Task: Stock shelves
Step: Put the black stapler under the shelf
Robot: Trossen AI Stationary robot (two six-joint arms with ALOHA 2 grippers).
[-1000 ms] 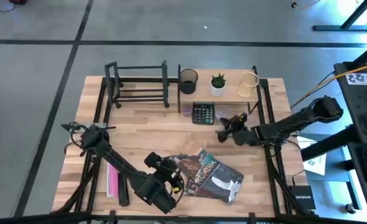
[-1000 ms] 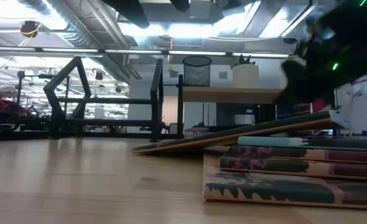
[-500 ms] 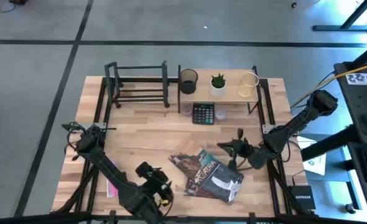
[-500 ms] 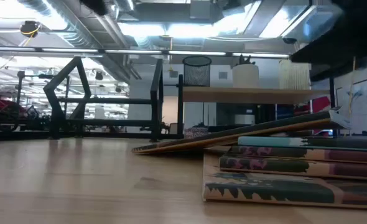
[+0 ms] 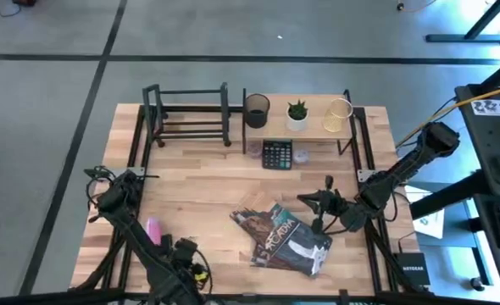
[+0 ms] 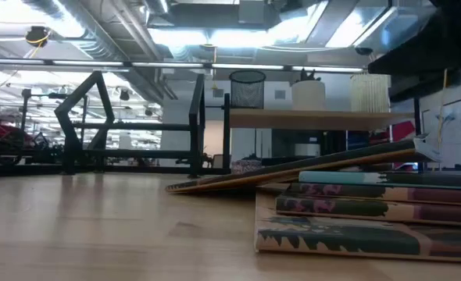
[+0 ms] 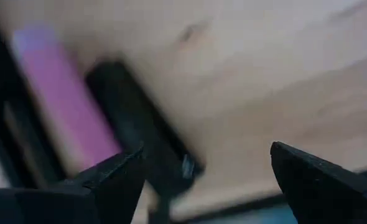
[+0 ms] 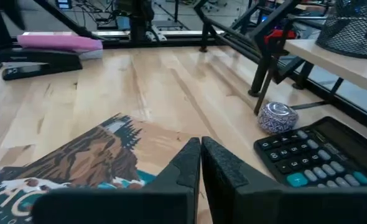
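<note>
Black metal-bar book rack [image 5: 187,115] and light-wood board shelf [image 5: 299,122] are seen at the bench's far edge. Illustrated paperback books [image 5: 286,240] should be gripped near the spine (right gripper [image 5: 321,202] jaws closed, empty; left gripper [image 7: 202,180] agape).

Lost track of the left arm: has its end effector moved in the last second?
Yes. The left end effector has pulled back from the books toward the table's near edge, nearer the pink item.

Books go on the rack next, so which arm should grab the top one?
Right, probably. Its tool, shut and empty, hovers at the books. The left tool, open, is at the table's near-left edge by the stapler, away from them.
</note>
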